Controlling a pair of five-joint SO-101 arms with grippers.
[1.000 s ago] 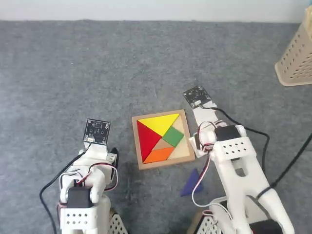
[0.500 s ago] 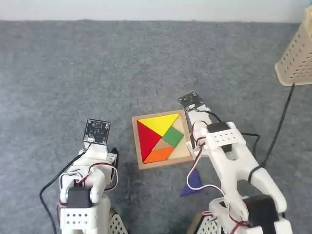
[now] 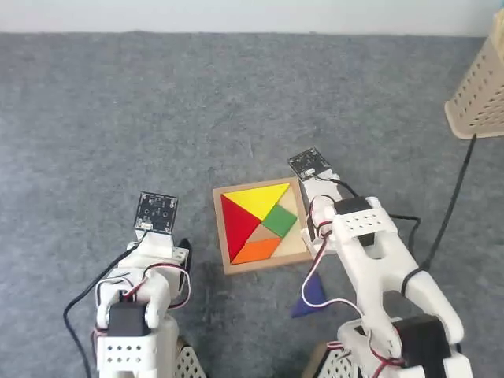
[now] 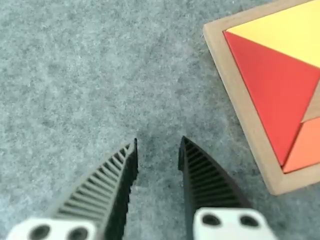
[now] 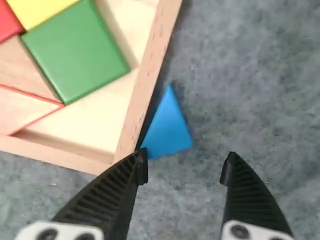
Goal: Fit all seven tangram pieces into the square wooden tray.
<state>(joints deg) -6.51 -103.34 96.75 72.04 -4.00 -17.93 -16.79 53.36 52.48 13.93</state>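
Risk, rim snag: one fingertip of the right pincer [image 5: 186, 159] hard by the outer rim of the tray [image 5: 150, 80]; closing from here likely to bite wood, not the piece; tray nudged, seated pieces shifted.
Risk, slip: blue triangle [image 5: 167, 127] flat on the carpet [image 3: 118, 118] with one edge against the rim; low profile, little to grip; liable to squirt sideways or tip on edge under a squeeze.
Risk, wrong fit: bare wood left in the tray corner beside the green square [image 5: 75, 50]; triangle dropped at the wrong angle likely to ride up on its neighbours.
Right pincer: spread wide, empty; one tip just beside the triangle's near corner and the rim, the other over bare carpet well clear of the piece; contact with the carpet hard to judge from this angle.
Left pincer [image 4: 159, 145]: parted only narrowly, nothing between the tips; over carpet, near the tray's other side and the red triangle [image 4: 270, 85], touching neither.
Loose piece: dark blue triangle [image 3: 313, 293] on the carpet beside the right arm, apart from the tray; not yet placed.
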